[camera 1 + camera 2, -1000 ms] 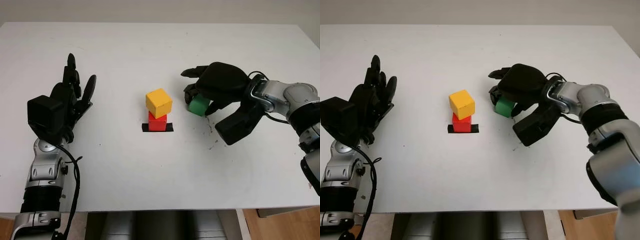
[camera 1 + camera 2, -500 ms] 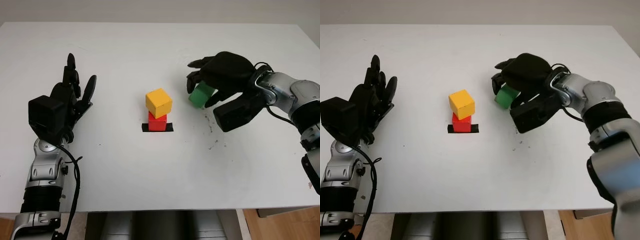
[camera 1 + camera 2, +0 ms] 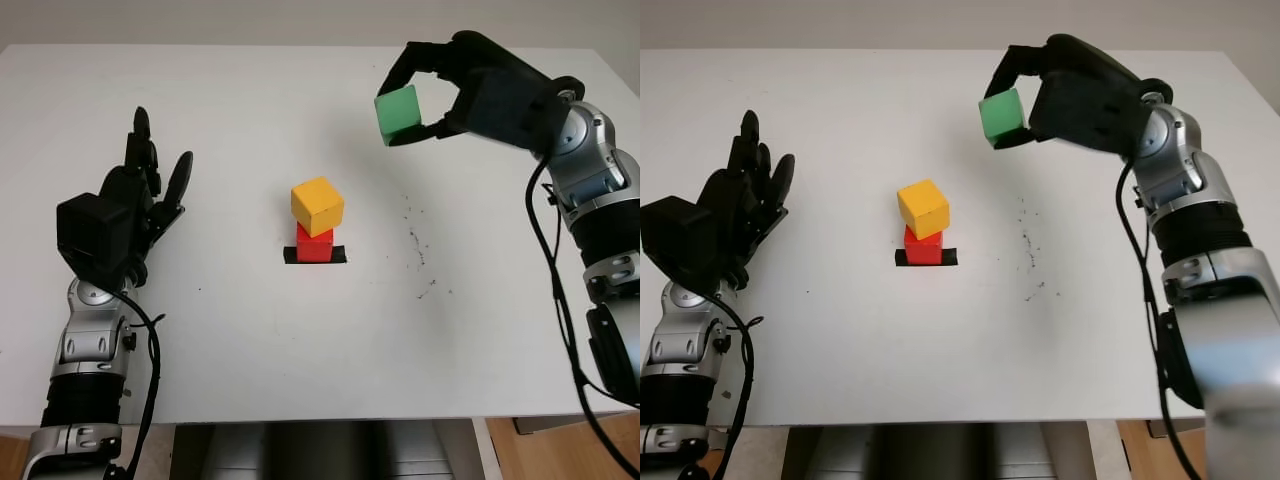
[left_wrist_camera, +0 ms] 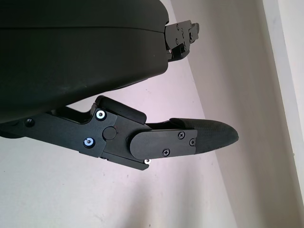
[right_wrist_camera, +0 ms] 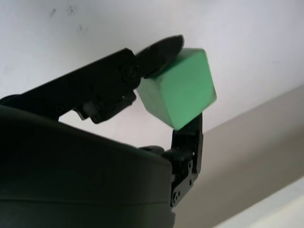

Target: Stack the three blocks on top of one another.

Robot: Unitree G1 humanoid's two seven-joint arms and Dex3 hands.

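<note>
In the left eye view, the right hand (image 3: pixel 440 85) holds the green block (image 3: pixel 397 114) pinched between its fingers, high above the table (image 3: pixel 250 380) at the far right side. The yellow block (image 3: pixel 317 205) sits on the red block (image 3: pixel 314 243), and the red one stands on a black strip (image 3: pixel 315 256) near the table middle. From the green block, this small tower lies to the robot's left, nearer to the robot, and lower. I judge that the coming move turns on this: the block must travel left and toward the robot, then come down on the yellow top. The yellow block is turned a little against the red one, so its top face is not square to the view. The left hand (image 3: pixel 130 205) is open at the left side of the table, well apart from the tower; the right hand is the one at work.

The right eye view gives the same layout, with small dark specks (image 3: pixel 1028 250) on the table to the right of the tower.

In the left wrist view, one finger (image 4: pixel 180 137) of the left hand reaches across with nothing in it.

In the right wrist view, the green block is clamped between two fingertips (image 5: pixel 161 50) by opposite sides, tilted, with its other faces free.

I can read no brand, label or writing on any block or hand.
</note>
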